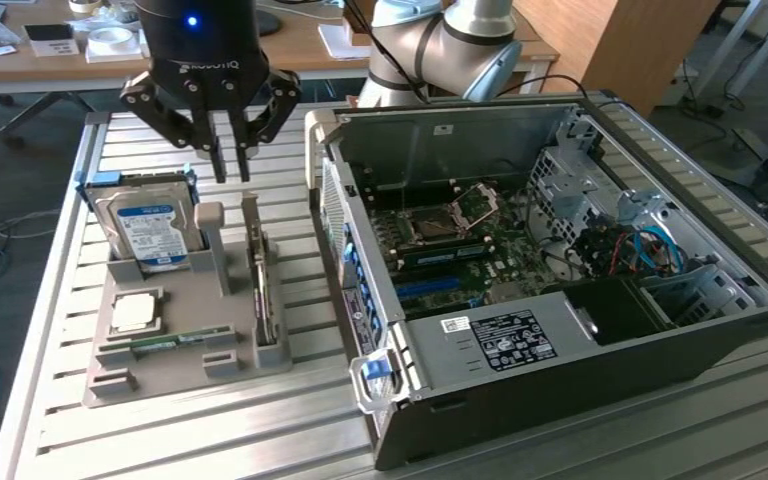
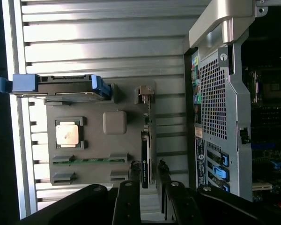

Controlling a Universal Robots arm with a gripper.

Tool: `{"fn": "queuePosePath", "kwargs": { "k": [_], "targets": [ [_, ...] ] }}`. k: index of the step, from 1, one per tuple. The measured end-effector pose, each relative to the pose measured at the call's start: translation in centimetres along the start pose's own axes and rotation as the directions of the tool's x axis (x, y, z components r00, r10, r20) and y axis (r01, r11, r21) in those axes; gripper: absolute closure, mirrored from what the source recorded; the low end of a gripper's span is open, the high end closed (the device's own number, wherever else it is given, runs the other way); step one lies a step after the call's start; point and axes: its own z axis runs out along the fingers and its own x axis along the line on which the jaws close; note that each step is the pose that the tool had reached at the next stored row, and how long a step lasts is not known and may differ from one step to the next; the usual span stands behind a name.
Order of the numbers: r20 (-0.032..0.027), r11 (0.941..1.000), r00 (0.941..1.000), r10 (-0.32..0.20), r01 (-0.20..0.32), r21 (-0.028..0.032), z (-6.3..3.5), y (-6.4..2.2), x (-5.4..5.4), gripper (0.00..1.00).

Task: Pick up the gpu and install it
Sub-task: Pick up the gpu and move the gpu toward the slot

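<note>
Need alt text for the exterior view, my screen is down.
The gripper hangs open and empty above the gpu, which stands on edge in a grey parts holder on a slatted table. An open computer case lies on the exterior view's right, motherboard exposed.

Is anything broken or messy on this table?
Nothing stands out. The gpu, hard drive and memory stick sit in their slots in the grey holder, and the computer case lies open with nothing spilled.
</note>
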Motion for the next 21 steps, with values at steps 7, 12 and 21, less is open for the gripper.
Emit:
{"fn": "queuePosePath", "kwargs": {
  "k": [7,12,21],
  "targets": [
    [-0.0001,1.0000,1.0000,0.000,0.000,0.0000,0.00,0.00,0.00,0.58],
    [0.0000,1.0000,1.0000,0.000,0.000,-0.0001,0.00,0.00,0.00,0.58],
    [0.0001,1.0000,1.0000,0.000,0.000,-0.0001,0.08,-0.01,0.01,0.58]
  ]
}}
